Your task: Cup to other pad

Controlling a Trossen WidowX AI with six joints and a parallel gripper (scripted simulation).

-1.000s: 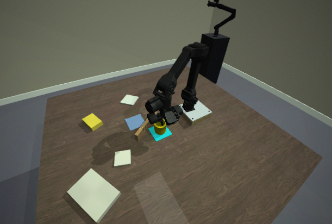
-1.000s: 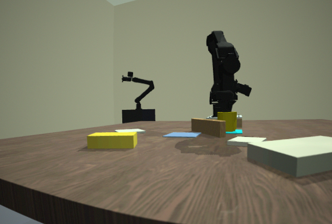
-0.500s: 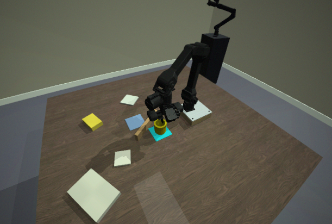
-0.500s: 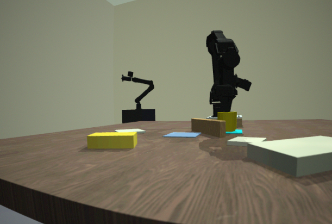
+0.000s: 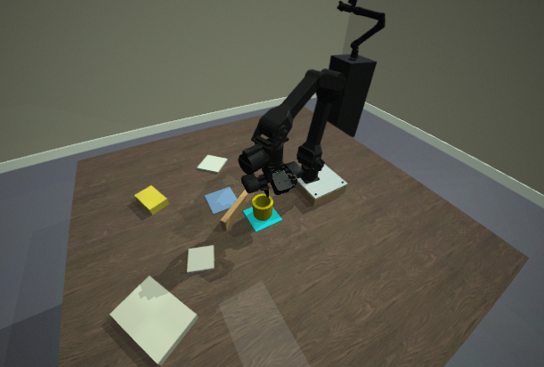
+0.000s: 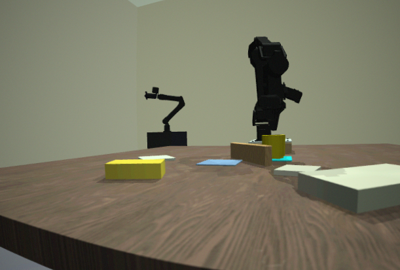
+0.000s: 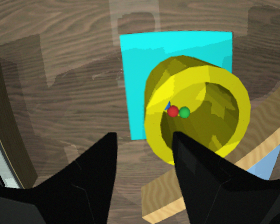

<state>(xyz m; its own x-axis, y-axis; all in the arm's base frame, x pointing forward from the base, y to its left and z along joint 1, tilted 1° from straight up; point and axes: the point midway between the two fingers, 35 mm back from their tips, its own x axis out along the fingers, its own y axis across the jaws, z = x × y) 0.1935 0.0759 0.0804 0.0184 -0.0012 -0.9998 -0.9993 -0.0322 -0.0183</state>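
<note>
Yellow cup point(image 5: 263, 211) point(image 6: 273, 146) point(image 7: 156, 116) upright on the cyan pad point(image 5: 257, 225) point(image 6: 285, 158) point(image 7: 141, 60). Red marble point(image 7: 173, 111) and green marble point(image 7: 184, 112) visible inside, plus a bit of blue. Gripper point(image 5: 267, 194) point(image 7: 144, 139) above the cup: fingers apart, nothing clamped. Wooden bar point(image 5: 234, 212) point(image 6: 250, 153) stands between the cyan pad and the blue pad point(image 5: 219, 201) point(image 6: 219, 162) point(image 7: 267, 165). Yellow block point(image 5: 151, 199) point(image 6: 135, 169) lies well apart from the cup.
</note>
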